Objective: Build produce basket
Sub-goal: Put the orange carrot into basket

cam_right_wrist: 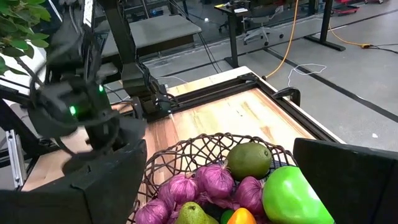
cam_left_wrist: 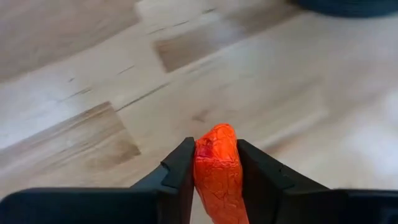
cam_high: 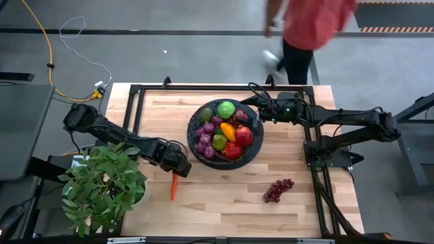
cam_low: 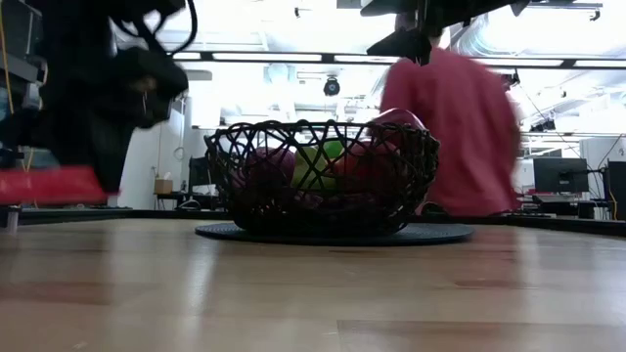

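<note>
Pepper (cam_left_wrist: 217, 168) between left tool (cam_left_wrist: 214, 163) fingers

Left arm reaches across table's left side, left gripper (cam_high: 178, 169) low, fingers (cam_left_wrist: 180, 171) pinched on pepper (cam_left_wrist: 217, 171). Right arm stretched in from right, right gripper (cam_high: 260, 112) hovering above basket (cam_high: 196, 152) rim, jaws spread wide, nothing held.

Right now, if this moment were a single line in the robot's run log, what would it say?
left gripper: jaws on slim red-orange pepper | right gripper: open over round black mesh basket | purple grape bunch: on table
</note>
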Motion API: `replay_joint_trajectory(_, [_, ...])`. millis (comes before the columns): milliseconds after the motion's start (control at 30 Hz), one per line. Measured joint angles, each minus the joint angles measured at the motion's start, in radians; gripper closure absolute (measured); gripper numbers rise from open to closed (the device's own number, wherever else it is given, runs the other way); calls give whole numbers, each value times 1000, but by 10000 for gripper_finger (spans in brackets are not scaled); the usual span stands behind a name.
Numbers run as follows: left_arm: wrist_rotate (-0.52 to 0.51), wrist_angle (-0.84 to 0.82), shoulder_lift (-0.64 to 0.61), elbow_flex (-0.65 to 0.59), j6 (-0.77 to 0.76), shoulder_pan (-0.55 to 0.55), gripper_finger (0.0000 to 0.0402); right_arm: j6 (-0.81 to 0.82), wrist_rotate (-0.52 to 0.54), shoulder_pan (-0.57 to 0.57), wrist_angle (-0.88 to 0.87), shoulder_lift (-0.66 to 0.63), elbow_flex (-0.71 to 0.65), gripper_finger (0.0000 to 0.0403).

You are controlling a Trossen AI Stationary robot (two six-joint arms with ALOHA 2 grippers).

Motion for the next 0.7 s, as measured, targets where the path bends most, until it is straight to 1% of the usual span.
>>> replay_joint_trajectory(67, [14,-5,-62,0,54,1,311,0,0,0,0,0,0,18])
replay_joint_trajectory(200, [98,1,-216,0,199,28,299,0,0,0,2,0,0,18])
replay_joint_trajectory(267, [108,36,-297,0,247,47,294,0,0,0,8,0,0,18])
replay_joint_trajectory(367, [96,151,-407,0,343,96,292,0,0,0,21,0,0,18])
replay_joint_trajectory(467, [76,304,-480,1,470,170,293,7,0,0,41,0,0,18])
replay_joint_trajectory(600, [60,513,-517,5,671,290,295,28,-13,0,70,0,0,18])
replay_joint_trajectory(700, [72,584,-516,49,830,381,295,28,-18,0,105,0,0,18])
